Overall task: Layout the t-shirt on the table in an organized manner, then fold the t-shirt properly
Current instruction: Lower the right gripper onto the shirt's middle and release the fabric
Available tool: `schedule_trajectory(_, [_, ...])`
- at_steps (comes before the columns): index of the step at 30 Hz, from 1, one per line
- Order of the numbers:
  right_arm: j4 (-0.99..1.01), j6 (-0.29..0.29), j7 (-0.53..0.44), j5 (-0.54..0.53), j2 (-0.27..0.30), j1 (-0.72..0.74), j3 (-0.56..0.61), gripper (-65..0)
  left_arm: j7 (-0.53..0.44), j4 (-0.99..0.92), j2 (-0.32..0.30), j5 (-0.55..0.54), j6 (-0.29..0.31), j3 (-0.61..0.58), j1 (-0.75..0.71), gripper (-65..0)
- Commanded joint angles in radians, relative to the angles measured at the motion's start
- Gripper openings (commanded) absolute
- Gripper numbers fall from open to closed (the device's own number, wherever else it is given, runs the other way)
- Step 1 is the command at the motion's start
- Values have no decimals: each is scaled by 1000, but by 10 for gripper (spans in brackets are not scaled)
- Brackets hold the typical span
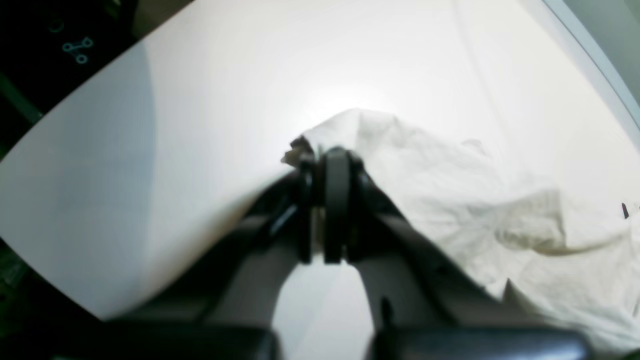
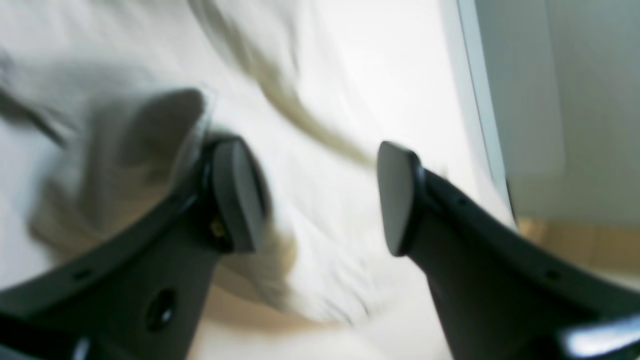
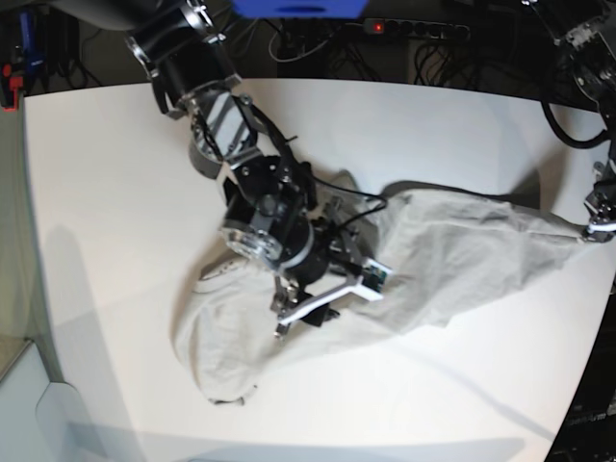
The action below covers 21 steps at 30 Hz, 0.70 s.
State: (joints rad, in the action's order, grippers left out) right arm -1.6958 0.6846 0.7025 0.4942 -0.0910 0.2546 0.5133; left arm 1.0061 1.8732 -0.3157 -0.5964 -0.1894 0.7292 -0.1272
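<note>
The light grey-beige t-shirt (image 3: 443,265) lies wrinkled across the white table (image 3: 115,192), stretched from the lower middle out to the right edge. My left gripper (image 3: 587,231) is shut on the t-shirt's far right corner. The left wrist view shows the cloth (image 1: 475,200) bunched between the closed fingers of this gripper (image 1: 320,155). My right gripper (image 3: 303,316) hovers over the t-shirt's middle and is open. In the right wrist view its two pads (image 2: 240,195) stand wide apart above blurred fabric (image 2: 325,125), with nothing between them.
The table's right edge (image 2: 467,100) runs well away from the right gripper, with floor beyond it. A power strip (image 3: 414,29) and cables lie behind the table's far edge. The right arm's body (image 3: 269,221) covers part of the shirt.
</note>
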Motion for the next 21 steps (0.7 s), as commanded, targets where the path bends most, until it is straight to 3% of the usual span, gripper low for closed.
schedule_trajectory(1, [-17,14,-39,1,-16,22,-2,-288,-19,16,-18,-6,-6,3,10,-645])
schedule_trajectory(11, [182,14,-298,4,-28,65,20,-288,-19,24,-17,-6,-6,7,-12,-645])
schedule_trajectory(21, [164,14,-310,2,-51,-4,12,-288,-19,16,-17,-6,-6,10,-30,-645])
